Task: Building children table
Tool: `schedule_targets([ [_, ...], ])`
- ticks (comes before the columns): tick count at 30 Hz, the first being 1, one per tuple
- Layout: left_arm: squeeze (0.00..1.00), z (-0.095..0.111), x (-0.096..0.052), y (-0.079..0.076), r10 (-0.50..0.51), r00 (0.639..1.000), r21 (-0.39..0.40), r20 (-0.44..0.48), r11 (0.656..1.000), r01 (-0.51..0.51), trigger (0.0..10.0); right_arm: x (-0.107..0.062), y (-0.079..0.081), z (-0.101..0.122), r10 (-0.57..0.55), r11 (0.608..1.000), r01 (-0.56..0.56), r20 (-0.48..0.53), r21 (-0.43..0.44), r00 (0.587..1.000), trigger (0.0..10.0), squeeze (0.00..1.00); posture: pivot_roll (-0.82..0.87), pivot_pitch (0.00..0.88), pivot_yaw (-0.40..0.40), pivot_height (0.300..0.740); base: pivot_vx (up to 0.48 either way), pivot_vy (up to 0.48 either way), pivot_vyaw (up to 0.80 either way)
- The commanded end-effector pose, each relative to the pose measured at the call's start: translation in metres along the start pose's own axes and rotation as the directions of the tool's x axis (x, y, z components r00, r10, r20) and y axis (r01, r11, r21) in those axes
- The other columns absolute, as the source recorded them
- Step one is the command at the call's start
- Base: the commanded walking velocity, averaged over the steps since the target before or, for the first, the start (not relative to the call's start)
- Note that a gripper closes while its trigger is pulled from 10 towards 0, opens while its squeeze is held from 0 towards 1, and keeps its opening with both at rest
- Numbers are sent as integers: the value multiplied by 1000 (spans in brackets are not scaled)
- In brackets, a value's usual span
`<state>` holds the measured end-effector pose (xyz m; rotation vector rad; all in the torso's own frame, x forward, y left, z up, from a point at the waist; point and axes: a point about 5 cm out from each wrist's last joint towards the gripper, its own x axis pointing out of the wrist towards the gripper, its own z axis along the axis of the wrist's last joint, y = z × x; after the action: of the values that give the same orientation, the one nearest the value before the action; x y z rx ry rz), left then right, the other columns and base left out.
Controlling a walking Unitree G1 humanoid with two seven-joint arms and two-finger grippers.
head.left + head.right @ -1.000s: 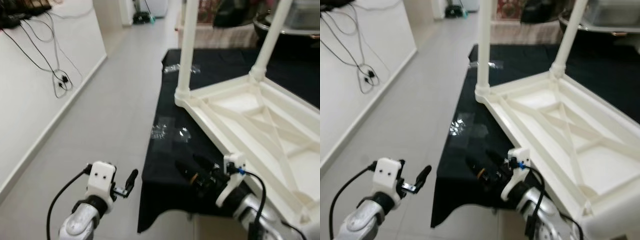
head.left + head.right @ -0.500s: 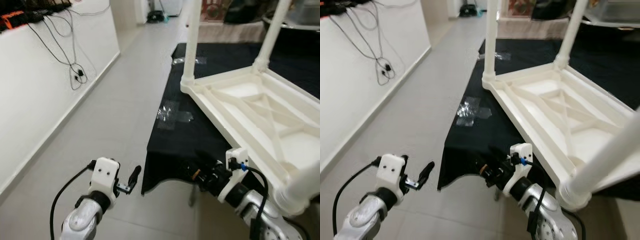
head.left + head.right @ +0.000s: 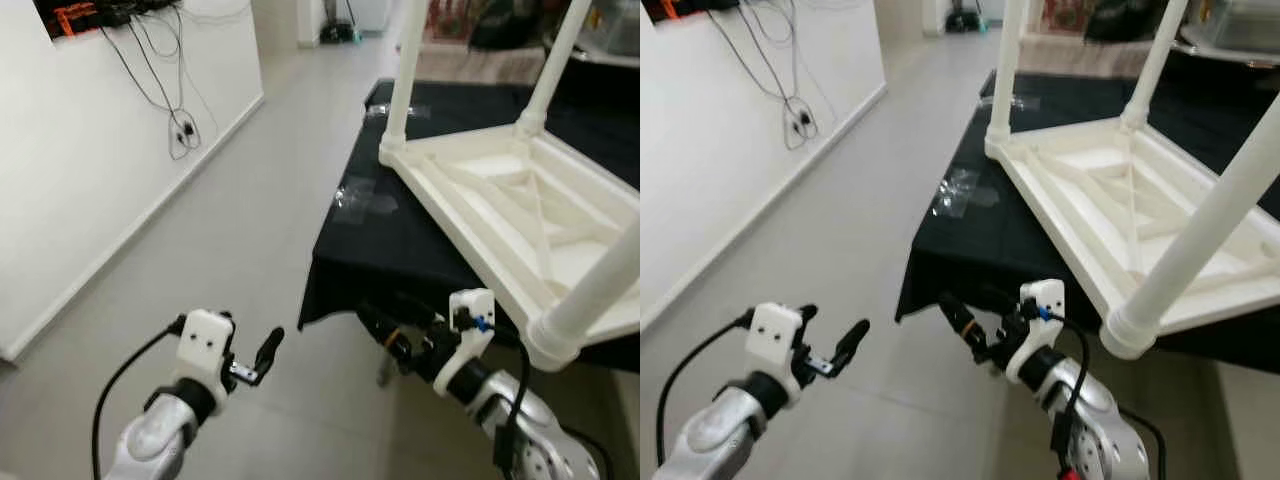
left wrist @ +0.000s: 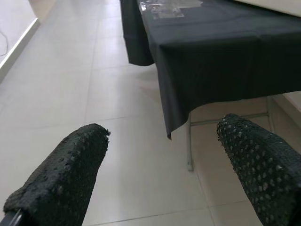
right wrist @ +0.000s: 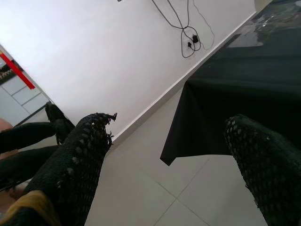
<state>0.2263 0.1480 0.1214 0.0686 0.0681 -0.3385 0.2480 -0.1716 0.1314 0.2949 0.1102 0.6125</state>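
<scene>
Left eye view: white children's table [image 3: 520,215] upturned on black-draped work surface [image 3: 400,240], three legs fitted and standing.

Judged between assembly steps, nothing in hand; next move calls for finding the remaining leg and approaching its socket. Plastic, cream-white, cross-braced underside up, nearest leg [image 3: 1200,230] rising close to camera. Clear tape strips stuck beside table on cloth. Left gripper [image 3: 262,355] empty, fingers spread, over grey tile floor [image 3: 230,250]. Right gripper [image 3: 970,325] empty, fingers apart, near cloth's front corner. Cables [image 3: 180,120] dangling on white wall.
</scene>
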Motion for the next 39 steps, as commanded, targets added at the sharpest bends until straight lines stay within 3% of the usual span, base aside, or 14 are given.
schedule_targets([
  [1, 0, -1, 0, -3, -21, 1000, -12, -4, 1000, 21, 10000, -7, -5, -3, 17, 1000, -16, -30, 12, 999, 10000, 0, -19, 146, 10, 740, 0, -465, 0],
  [8, 0, 0, 0, -5, -45, 999, -15, -2, 999, 44, 10000, -21, -9, 0, 165, 983, -175, -165, -49, 972, 10000, 0, -15, 149, 9, 740, 0, -467, 0],
  [11, 0, 0, -1, -6, -68, 998, -19, -2, 998, 68, 10000, -40, -13, 2, 289, 942, -327, -318, -72, 903, 10000, 0, -11, 151, 6, 740, 0, -466, 0],
  [15, 0, 0, -3, -8, -105, 994, -21, -6, 994, 105, 10000, -56, -19, 10, 347, 904, -420, -439, -79, 829, 10000, 0, -7, 154, 3, 740, 0, -466, 0],
  [18, 0, 0, -3, -9, -115, 993, -20, -6, 993, 115, 10000, -58, -20, 12, 355, 898, -433, -453, -77, 818, 10000, 0, -7, 154, 3, 740, 0, -469, 0],
  [23, 0, 2, -10, -19, -248, 969, -44, -6, 968, 248, 10000, -63, -29, 24, 377, 877, -474, -500, -77, 779, 10000, 0, -1, 158, 2, 740, 0, -466, 0],
  [29, 0, -1, -17, -24, -359, 932, -52, -42, 933, 357, 10000, -62, -37, 33, 331, 859, -491, -572, -146, 751, 10000, 0, 2, 161, 6, 740, 0, -465, 0],
  [31, 0, -1, -19, -25, -380, 923, -46, -53, 925, 378, 10000, -60, -41, 38, 301, 848, -493, -589, -196, 750, 10000, 0, 0, 162, 7, 740, 0, -465, 0],
  [32, 0, -2, -19, -26, -395, 917, -49, -61, 919, 392, 10000, -54, -43, 42, 262, 839, -479, -580, -258, 772, 10000, 0, -4, 163, 6, 740, 0, -465, 0],
  [33, 0, -2, -19, -26, -395, 917, -49, -61, 919, 392, 10000, -54, -43, 42, 262, 839, -479, -580, -258, 772, 10000, 0, -4, 163, 6, 740, 0, -465, 0],
  [34, 0, -3, -20, -28, -411, 909, -57, -67, 911, 408, 10000, -43, -48, 50, 182, 816, -436, -548, -379, 817, 10000, 0, -3, 164, 6, 740, 0, -469, 0],
  [36, 0, -5, -20, -31, -435, 897, -61, -77, 900, 432, 10000, -23, -53, 63, 85, 779, -349, -464, -521, 882, 10000, 0, -4, 164, 7, 740, 0, -459, 0],
  [38, 0, -5, -20, -32, -440, 894, -58, -79, 898, 437, 10000, -17, -54, 67, 63, 776, -315, -430, -547, 901, 10000, 0, -4, 164, 7, 740, 0, -450, 0],
  [39, 0, -5, -21, -33, -449, 890, -74, -78, 893, 444, 10000, -12, -54, 72, 35, 752, -295, -411, -589, 911, 10000, 0, -2, 164, 9, 740, 0, 0, 0],
])
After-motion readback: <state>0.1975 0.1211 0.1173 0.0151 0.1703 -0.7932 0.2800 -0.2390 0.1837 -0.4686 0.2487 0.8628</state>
